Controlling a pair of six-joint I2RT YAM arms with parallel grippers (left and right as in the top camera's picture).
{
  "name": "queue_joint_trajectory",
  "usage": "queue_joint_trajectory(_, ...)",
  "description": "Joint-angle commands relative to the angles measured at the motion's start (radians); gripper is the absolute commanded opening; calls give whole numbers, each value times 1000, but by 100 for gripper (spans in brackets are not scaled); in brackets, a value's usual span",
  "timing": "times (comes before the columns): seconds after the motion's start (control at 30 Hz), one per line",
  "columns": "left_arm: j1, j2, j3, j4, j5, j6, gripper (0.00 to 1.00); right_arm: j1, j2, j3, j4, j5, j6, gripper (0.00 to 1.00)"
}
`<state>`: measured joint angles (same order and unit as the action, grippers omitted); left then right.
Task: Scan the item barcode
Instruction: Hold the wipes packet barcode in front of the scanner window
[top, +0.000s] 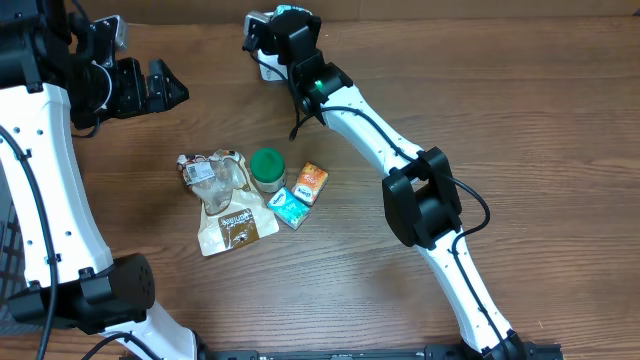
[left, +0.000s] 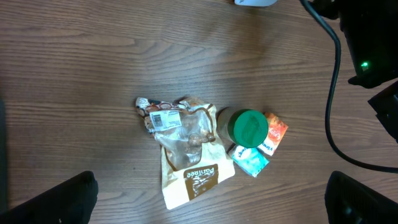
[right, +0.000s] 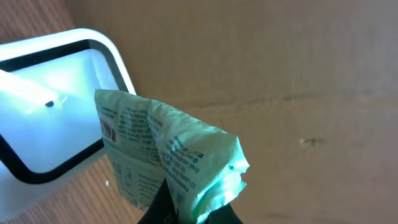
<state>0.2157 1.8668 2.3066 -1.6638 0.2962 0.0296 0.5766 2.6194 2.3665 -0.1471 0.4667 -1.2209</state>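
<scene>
Green packet (right: 168, 155) pinched in closed right gripper (right: 166, 208); barcode (right: 109, 130) end lies beside scanner window (right: 43, 118). Left gripper (top: 168, 90) gapes empty, well apart.

Green-lid jar (top: 267, 167) upright mid-cluster. Orange box (top: 312, 182) at its 4 o'clock, teal box (top: 291, 208) at 5, pouch with clear window at 7 to 9, just beside. Cardboard (right: 311, 62) along table (top: 520, 120) 12 o'clock edge.
</scene>
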Motion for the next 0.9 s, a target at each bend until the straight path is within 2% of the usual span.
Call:
queue_joint_trajectory(0.0, -7, -8, 16, 0, 8, 16, 100, 5, -7, 23, 16, -74, -97, 5)
queue_joint_trajectory(0.13, -7, -8, 16, 0, 8, 16, 100, 0, -6, 23, 33, -154, -96, 5)
queue_joint_trajectory(0.37, -7, -8, 16, 0, 8, 16, 99, -10, -6, 23, 124, -163, -92, 9)
queue_joint_trajectory(0.6, -7, -8, 16, 0, 8, 16, 100, -11, -6, 23, 130, -157, -93, 9)
queue_joint_trajectory(0.87, -7, -8, 16, 0, 8, 16, 100, -11, -6, 23, 268, -74, -93, 9)
